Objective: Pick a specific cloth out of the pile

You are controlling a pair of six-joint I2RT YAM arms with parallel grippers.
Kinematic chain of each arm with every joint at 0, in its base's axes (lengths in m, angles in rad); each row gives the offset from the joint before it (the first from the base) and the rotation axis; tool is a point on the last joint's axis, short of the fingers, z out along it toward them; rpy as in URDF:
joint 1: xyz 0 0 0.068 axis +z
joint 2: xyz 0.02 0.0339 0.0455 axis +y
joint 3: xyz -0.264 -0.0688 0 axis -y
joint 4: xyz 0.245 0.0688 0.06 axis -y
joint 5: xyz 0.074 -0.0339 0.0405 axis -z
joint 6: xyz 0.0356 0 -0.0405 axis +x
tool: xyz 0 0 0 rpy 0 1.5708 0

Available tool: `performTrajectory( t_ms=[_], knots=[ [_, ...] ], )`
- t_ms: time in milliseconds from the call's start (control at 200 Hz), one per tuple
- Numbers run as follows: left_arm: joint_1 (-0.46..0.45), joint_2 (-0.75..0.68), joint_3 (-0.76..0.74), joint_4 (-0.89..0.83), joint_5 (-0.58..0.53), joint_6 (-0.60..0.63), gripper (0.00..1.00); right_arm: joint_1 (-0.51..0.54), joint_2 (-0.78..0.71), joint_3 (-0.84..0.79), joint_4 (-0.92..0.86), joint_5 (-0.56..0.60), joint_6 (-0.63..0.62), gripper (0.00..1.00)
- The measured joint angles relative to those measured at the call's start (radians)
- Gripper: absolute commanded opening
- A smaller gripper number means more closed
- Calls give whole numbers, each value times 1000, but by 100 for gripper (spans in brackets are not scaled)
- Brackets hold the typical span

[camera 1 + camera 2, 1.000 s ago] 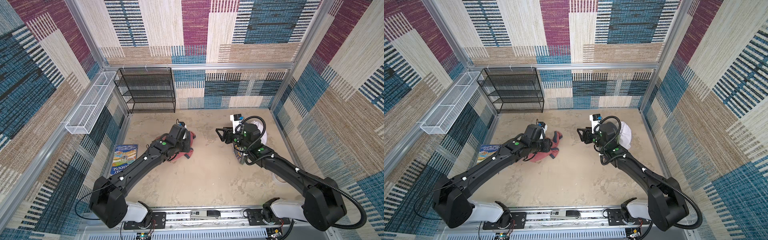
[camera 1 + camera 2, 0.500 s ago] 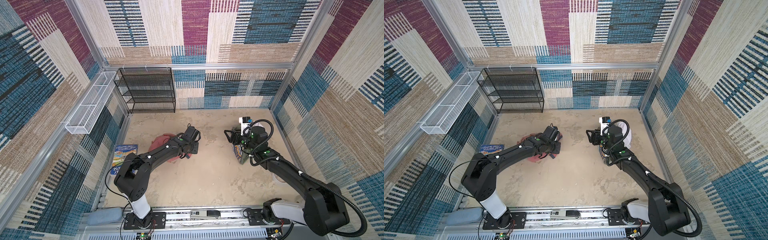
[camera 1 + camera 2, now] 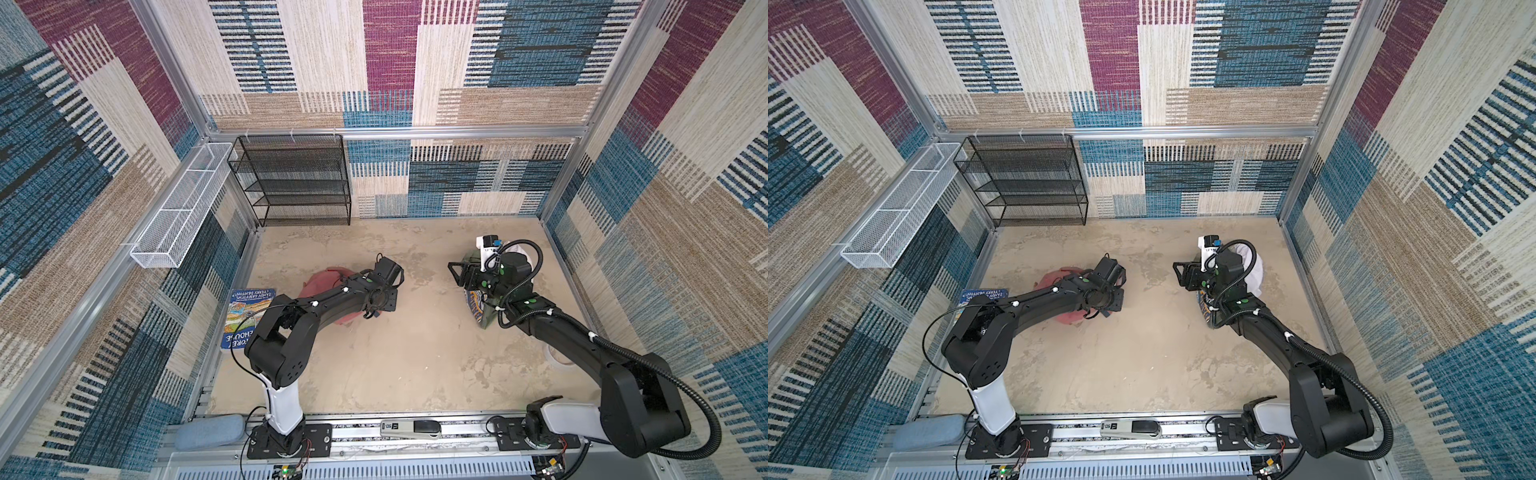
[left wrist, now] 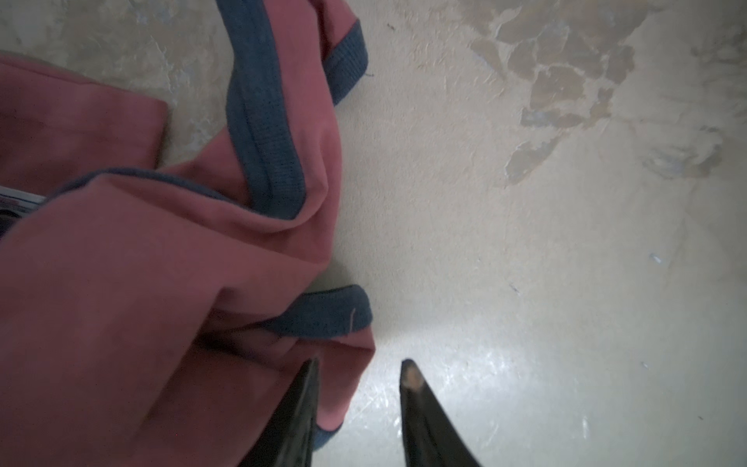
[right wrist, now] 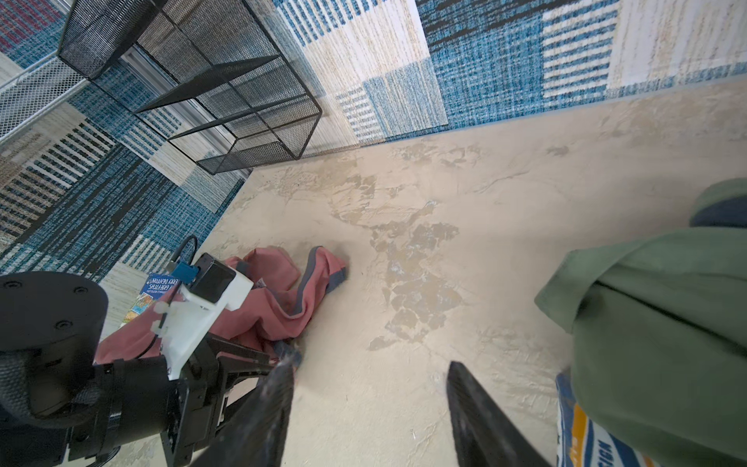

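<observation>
In the left wrist view the left gripper [image 4: 361, 366] is seen low over the beige tabletop [image 4: 545, 250]. Its fingers [image 4: 299, 412] are held moderately apart and are clamped on nothing. A corner of the cloth [image 4: 121, 283] is overlapped by one finger and reaches partway into the gap, while bare tabletop is seen beside the other finger. Whether that finger touches the fabric cannot be told. Just beyond the fingertips a grey-blue cuff is seen, and farther out the blue trim is folded over the salmon-red fabric.

The right gripper [image 5: 370, 368] is held over bare tabletop, its fingers [image 5: 477, 404] wide apart with nothing between them. The pile [image 5: 655, 315] is found just beside one finger, an olive-green garment laid over a blue-and-yellow print. Well beyond the fingertips, across open surface, the cloth is seen apart from the pile. Farther out, a book [image 5: 155, 285] and a black mesh shelf [image 5: 133, 32] are seen by the walls.
</observation>
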Motion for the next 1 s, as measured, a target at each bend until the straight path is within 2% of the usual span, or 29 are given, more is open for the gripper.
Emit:
performTrajectory(
  t_ms=[411,476,541,691,791,1002],
  knots=[
    [0,62,8,25,-12,-9,36,0,4,0,0,-9,4,63],
    [0,68,8,28,-18,-9,32,-1,3,0,0,-9,4,63],
    [0,70,8,31,-24,-9,23,-1,2,0,0,-9,4,63],
    [0,83,9,34,-45,-8,12,-1,-3,-1,1,-9,8,63],
    [0,92,9,34,-53,-5,0,-1,-15,-6,17,-9,8,63],
    [0,90,10,35,-68,-1,0,-1,-17,-7,33,-8,8,63]
  ],
)
